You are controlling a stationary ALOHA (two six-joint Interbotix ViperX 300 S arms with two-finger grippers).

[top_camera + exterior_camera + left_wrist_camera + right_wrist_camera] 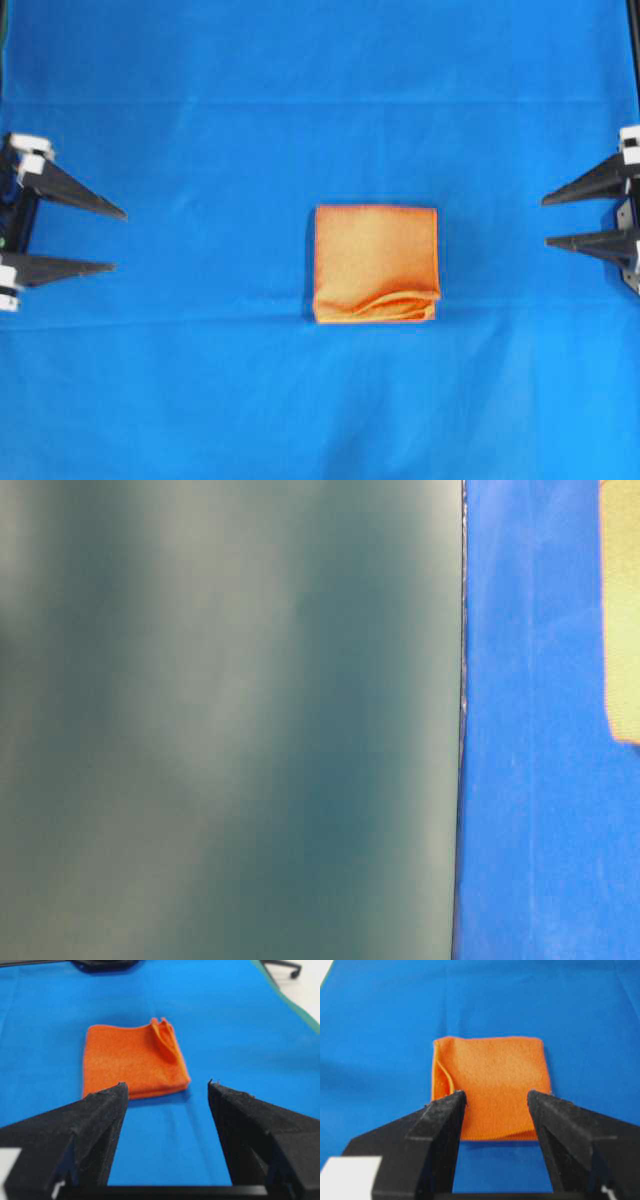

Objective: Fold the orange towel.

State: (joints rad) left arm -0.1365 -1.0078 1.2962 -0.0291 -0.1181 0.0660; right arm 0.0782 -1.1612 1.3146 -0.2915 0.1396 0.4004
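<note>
The orange towel (376,263) lies in the middle of the blue cloth as a small folded square, its layered edges showing along the near side. It also shows in the left wrist view as the orange towel (132,1060) and in the right wrist view as the orange towel (492,1080). My left gripper (120,241) stands open at the far left edge, well away from the towel, with nothing between its fingers. My right gripper (545,222) is open at the far right edge, also apart from the towel and holding nothing.
A blue cloth (200,380) covers the whole table. In the table-level view a blurred grey-green surface (220,720) fills most of the picture, with a strip of blue cloth (530,780) to its right. A dark base (102,964) sits at the far edge in the left wrist view.
</note>
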